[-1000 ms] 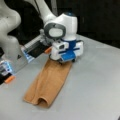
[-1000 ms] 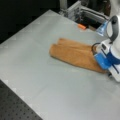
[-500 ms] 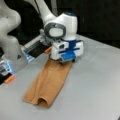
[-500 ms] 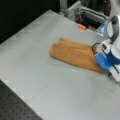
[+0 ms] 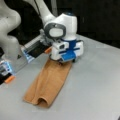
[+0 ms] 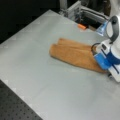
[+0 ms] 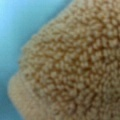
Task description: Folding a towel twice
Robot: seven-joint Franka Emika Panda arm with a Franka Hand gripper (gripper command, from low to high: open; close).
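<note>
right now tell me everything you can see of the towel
The towel is orange-brown looped terry cloth, lying flat on the grey table as a long narrow strip, folded over so that a doubled edge shows at its free end. The gripper is down on its other end, hiding the cloth there. In a front view the strip runs from mid-table towards the gripper. The wrist view shows its nubby pile very close.

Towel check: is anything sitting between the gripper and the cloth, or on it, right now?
Nothing visible does. The gripper is down at one end of the towel, which lies as a long folded strip on the table. The wrist view is filled with terry cloth. The small orange piece lies apart from the towel.
</note>
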